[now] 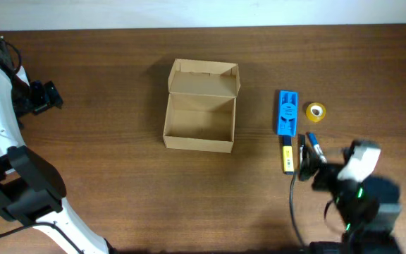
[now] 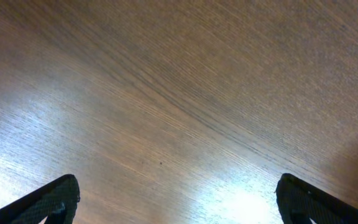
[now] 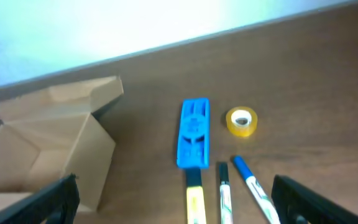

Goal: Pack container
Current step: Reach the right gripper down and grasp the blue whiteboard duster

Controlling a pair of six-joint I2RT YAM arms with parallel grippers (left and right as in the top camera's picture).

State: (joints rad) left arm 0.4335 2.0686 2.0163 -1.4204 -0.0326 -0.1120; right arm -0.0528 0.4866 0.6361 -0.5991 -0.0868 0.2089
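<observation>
We see a wood-grain table with a soft sheen, a matt cardboard box, a glossy plastic case, shiny tape.

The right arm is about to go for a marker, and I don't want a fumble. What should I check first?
1. Flap lid of the cardboard box open: ok.
2. Box inside bare: ok.
3. right gripper open: ok.
4. Three markers lying apart from each other: ok.
5. yellow marker free of the blue case: cannot tell.
6. left gripper open, over bare wood away from the box: ok.
</observation>
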